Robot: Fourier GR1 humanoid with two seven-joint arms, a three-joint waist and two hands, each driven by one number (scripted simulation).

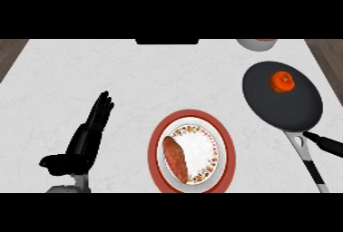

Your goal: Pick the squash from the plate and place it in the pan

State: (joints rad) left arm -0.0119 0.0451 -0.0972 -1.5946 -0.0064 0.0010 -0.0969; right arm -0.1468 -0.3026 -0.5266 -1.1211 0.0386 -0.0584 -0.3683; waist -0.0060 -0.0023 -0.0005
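Squash [175, 157], a reddish-brown oblong, lies on the left part of the patterned plate [218, 149], untouched by either hand. The pan [268, 108] sits well to the right and already holds an orange-red fruit [283, 82]. In the head view, the risk I judge is a poor grasp: the squash lies flat and close to the rim, so fingers may push it across the plate, or the release could knock the fruit. The left hand [90, 131] rests beside the plate, fingers straight, holding nothing. The right hand [327, 144] shows only dark fingers near the pan handle [310, 163]; whether they are spread or closed, I cannot tell.
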